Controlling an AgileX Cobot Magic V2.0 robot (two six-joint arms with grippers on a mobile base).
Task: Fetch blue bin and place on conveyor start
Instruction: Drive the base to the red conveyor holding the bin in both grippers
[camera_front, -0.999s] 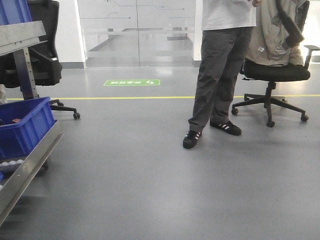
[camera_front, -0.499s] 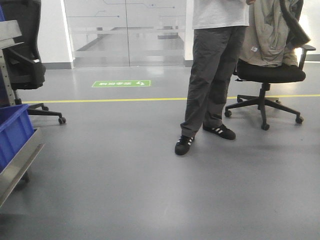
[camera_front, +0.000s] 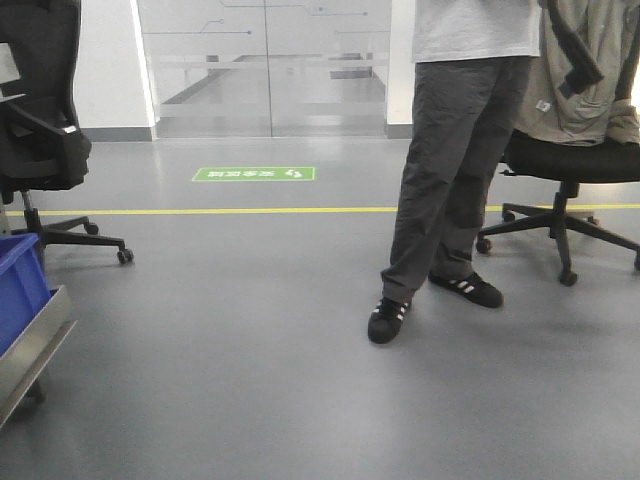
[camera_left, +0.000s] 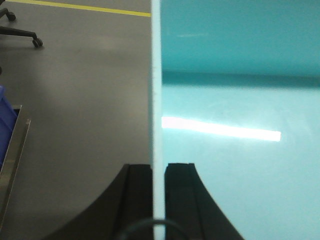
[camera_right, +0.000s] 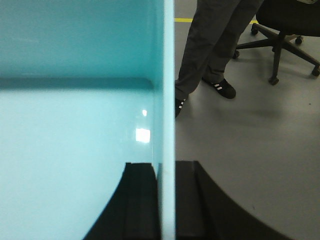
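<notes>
The blue bin (camera_left: 235, 110), a light cyan tub, is held between my two arms above the grey floor. My left gripper (camera_left: 158, 167) is shut on the bin's left wall, one finger outside and one inside. My right gripper (camera_right: 167, 165) is shut on the bin's right wall (camera_right: 169, 75) in the same way. The bin's inside (camera_right: 75, 125) shows nothing in it. Neither the bin nor the grippers show in the front view. The conveyor start is out of view.
A person (camera_front: 450, 180) in dark trousers stands ahead to the right, also in the right wrist view (camera_right: 210, 45). Office chairs stand at the left (camera_front: 40, 140) and right (camera_front: 570, 170). A dark blue crate (camera_front: 18, 290) on a steel shelf rail (camera_front: 35, 355) is at the left edge.
The front view has swung and moved: the crate and steel rail slid toward the left edge, and the person and right chair now appear larger and lower right.
</notes>
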